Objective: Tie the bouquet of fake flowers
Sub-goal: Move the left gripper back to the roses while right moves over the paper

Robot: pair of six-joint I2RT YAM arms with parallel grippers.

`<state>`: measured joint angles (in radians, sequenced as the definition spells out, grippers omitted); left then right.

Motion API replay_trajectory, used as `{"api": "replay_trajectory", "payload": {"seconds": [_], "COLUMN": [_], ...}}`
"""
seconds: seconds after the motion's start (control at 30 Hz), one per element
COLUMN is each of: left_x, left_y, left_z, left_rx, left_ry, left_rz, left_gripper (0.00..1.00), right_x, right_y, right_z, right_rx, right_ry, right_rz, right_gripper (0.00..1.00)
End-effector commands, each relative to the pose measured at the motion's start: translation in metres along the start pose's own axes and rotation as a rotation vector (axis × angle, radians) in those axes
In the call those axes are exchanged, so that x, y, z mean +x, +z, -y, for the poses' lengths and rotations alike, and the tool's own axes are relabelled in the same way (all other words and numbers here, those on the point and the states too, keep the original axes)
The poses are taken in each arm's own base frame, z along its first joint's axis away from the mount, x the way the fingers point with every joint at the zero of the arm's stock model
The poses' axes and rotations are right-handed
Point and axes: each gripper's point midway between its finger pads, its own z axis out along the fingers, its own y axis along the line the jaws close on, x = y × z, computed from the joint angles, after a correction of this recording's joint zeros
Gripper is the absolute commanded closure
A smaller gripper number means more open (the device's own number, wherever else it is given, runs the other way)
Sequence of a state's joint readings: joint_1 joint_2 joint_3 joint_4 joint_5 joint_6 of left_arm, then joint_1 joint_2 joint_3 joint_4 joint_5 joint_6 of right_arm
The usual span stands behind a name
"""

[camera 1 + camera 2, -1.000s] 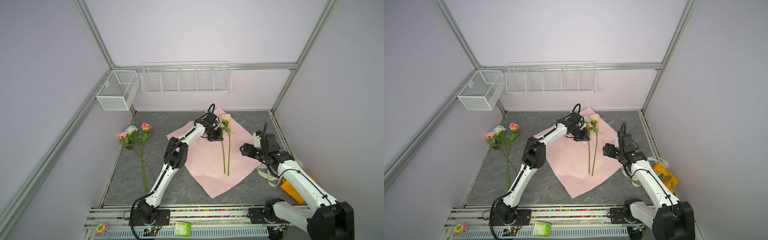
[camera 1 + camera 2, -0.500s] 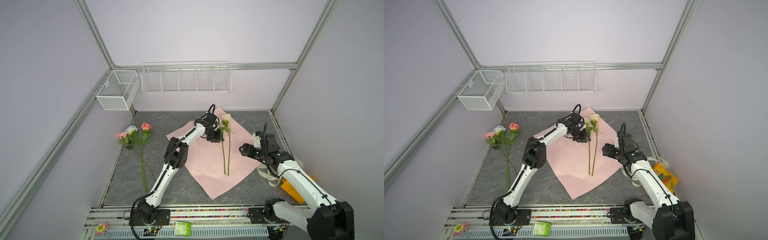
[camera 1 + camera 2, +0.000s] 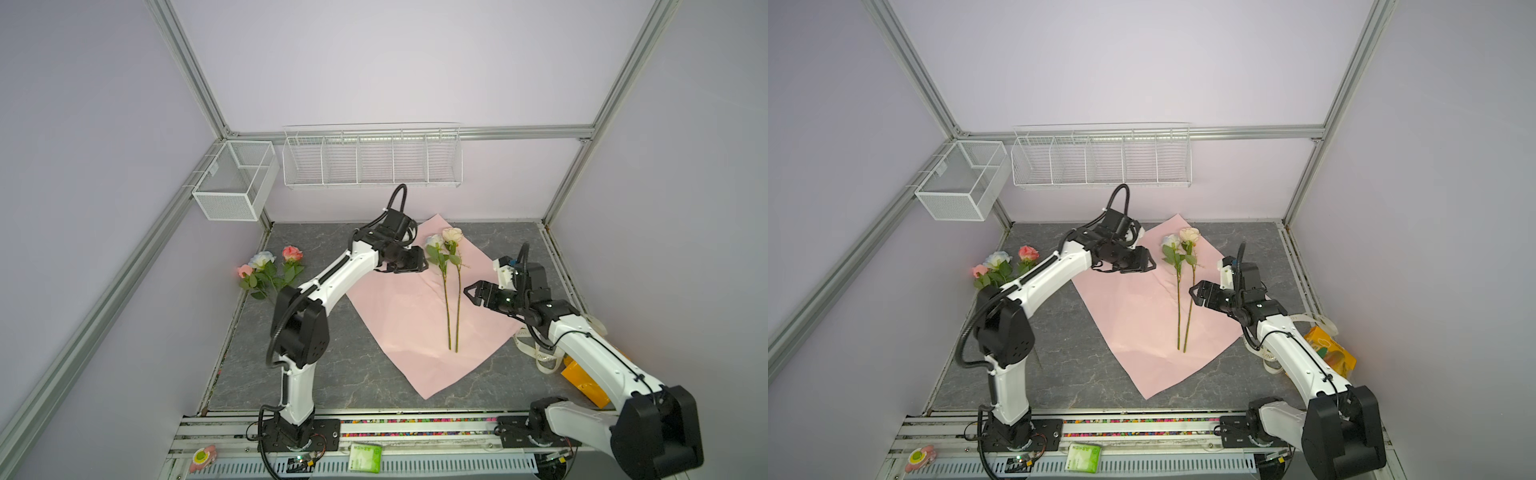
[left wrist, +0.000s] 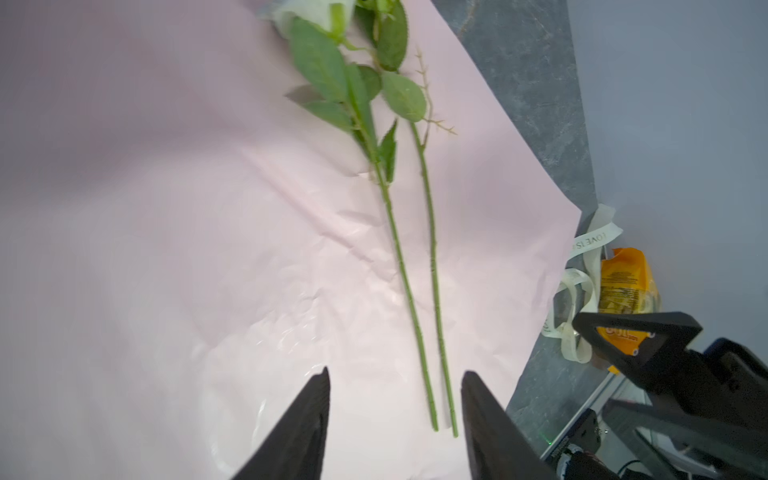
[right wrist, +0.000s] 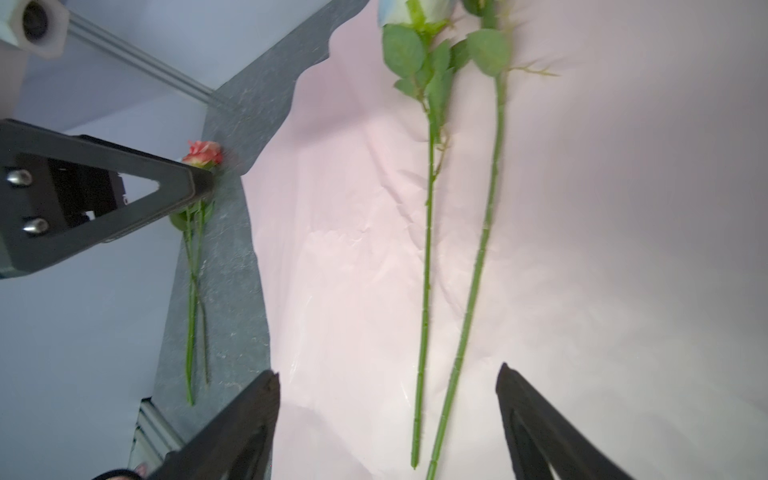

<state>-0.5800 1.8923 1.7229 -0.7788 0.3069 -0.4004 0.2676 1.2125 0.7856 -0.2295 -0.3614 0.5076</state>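
Since a second ago the left gripper (image 3: 422,264) has let go. Its jaws, pinched together then by the rose leaves, now stand apart with nothing between them, and the pale blue rose (image 3: 434,241) lies free. The right gripper (image 3: 469,293) has barely stirred.

The grey stone-patterned table (image 3: 332,374) fills the floor of the cell. A pink paper sheet (image 3: 399,316) lies across its centre, with one corner at 12 o'clock and another at 6. The left gripper hangs over the sheet's 11 o'clock part, just beside the leaves. The right gripper hangs at the sheet's 3 o'clock edge, jaws spread wide and empty, near the stems.

The fake flowers (image 3: 446,299) are not yet gathered. Two lie side by side on the sheet, heads towards 12 o'clock, with thin green stems running to 6 and almost meeting at the cut ends. One is the pale blue rose, with a cluster of leaves. On its 3 o'clock side is a cream rose (image 3: 452,235) with fewer leaves and a bare thorny twig. Three more roses (image 3: 266,272), pink, pale blue and coral, lie on the bare table at 9 o'clock.

At 4 o'clock, off the sheet, a cream ribbon (image 4: 592,241) lies in loose loops. In the left wrist view its lettering seems to read "LOVE IS", with the rest folded away. Just beside it is an orange packet (image 4: 623,282), its print too blurred to read.
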Motion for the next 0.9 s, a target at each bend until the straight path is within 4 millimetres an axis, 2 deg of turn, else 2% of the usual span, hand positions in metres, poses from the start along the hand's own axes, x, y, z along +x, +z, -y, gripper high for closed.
{"api": "replay_trajectory", "payload": {"seconds": [0.0,0.03,0.07,0.1,0.17,0.2,0.3,0.4,0.53,0.7,0.87], "left_x": [0.012,0.02,0.03,0.043,0.067,0.079,0.103,0.114,0.116,0.118,0.118], "left_y": [-0.03,-0.043,-0.059,-0.074,-0.101,-0.112,-0.133,-0.143,-0.144,-0.15,-0.156], "left_z": [-0.108,-0.135,-0.164,-0.192,-0.244,-0.265,-0.307,-0.328,-0.347,-0.367,-0.393], "left_rx": [-0.215,-0.269,-0.32,-0.362,-0.431,-0.443,-0.486,-0.568,-0.647,-0.726,-0.77], "left_ry": [-0.127,-0.173,-0.236,-0.302,-0.459,-0.526,-0.658,-0.683,-0.674,-0.7,-0.704], "left_rz": [0.038,0.048,0.064,0.078,0.098,0.107,0.124,0.092,0.024,-0.013,-0.044], "left_gripper": [0.51,0.51,0.51,0.52,0.52,0.53,0.54,0.54,0.54,0.54,0.64], "right_x": [-0.003,0.001,0.002,0.007,0.017,0.021,0.033,0.048,0.063,0.077,0.082], "right_y": [0.013,0.019,0.023,0.029,0.039,0.044,0.058,0.071,0.081,0.09,0.098], "right_z": [-0.049,-0.058,-0.07,-0.079,-0.095,-0.101,-0.119,-0.137,-0.151,-0.158,-0.154], "right_rx": [-0.155,-0.164,-0.177,-0.191,-0.214,-0.217,-0.247,-0.272,-0.27,-0.288,-0.284], "right_ry": [-0.105,-0.136,-0.171,-0.201,-0.252,-0.272,-0.332,-0.394,-0.463,-0.485,-0.486], "right_rz": [-0.031,-0.053,-0.07,-0.096,-0.138,-0.153,-0.194,-0.257,-0.298,-0.335,-0.354], "right_gripper": [0.14,0.14,0.04,0.11,0.11,0.11,0.11,0.11,0.11,0.11,0.11]}}
